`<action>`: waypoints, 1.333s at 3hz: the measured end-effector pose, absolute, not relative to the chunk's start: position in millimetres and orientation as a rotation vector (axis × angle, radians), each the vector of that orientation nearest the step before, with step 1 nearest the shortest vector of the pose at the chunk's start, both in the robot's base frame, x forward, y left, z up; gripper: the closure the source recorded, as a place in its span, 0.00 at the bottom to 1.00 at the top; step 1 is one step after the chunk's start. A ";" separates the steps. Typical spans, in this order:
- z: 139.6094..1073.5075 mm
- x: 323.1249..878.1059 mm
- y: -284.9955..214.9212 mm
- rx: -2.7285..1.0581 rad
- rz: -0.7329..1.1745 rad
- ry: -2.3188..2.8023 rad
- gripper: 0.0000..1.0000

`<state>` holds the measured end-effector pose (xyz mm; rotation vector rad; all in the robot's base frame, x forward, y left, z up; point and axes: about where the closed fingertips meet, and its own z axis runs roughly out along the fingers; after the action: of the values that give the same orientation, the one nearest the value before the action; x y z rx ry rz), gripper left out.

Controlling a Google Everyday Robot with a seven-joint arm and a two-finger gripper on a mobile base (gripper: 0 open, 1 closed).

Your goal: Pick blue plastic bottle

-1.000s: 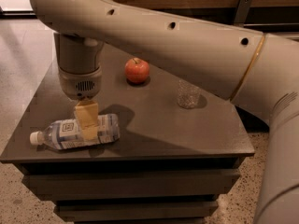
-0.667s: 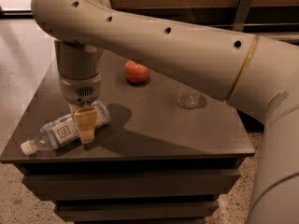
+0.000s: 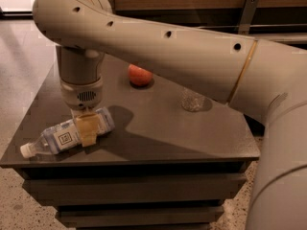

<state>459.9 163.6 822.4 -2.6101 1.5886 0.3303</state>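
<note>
- Camera view, step in hand: the grasp itself, judged from the gripper [image 3: 88, 131] being down at the surface [image 3: 158, 133], well to the front-left of the apple [image 3: 139, 75]. It hangs under the wrist of the big cream arm [image 3: 168, 47] that reaches in from the right.
- Jaws: set astride the blue plastic bottle [image 3: 58, 137], with one tan pad flat across its near side and the other hidden behind it. By the look of it pinching the bottle rather than spread wide, though the far contact cannot be seen.
- Bottle: on its side, front-left of the apple, close to the front-left corner of the surface. White cap pointing away from the apple toward that corner, base end pointing back toward the apple. Label with its small square mark showing just on the cap side of the pad.
- Grip point: nearer the base end than the cap, so more of the bottle's length sticks out on the side away from the apple.
- Lift: apparently not yet begun, with the cap end low at the surface; cannot tell whether the base end is clear of it.
- Next move, as a judgement: a firm squeeze, then a straight rise. Smooth round plastic held off-centre, so likely to droop or twist at the cap end; a slow lift would be safer.
- Elsewhere: a clear glass [image 3: 193, 99] to the right of the apple, well apart from the bottle and out of the lift path.
</note>
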 end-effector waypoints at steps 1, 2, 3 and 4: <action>823.8 460.0 163.6 -2.610 0.330 1.588 1.00; 836.9 462.2 163.0 -2.579 0.308 1.569 1.00; 857.2 466.1 159.3 -2.540 0.263 1.548 1.00; 878.1 472.2 155.6 -2.508 0.214 1.527 1.00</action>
<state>472.2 155.6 878.1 -2.5080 1.5269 0.2137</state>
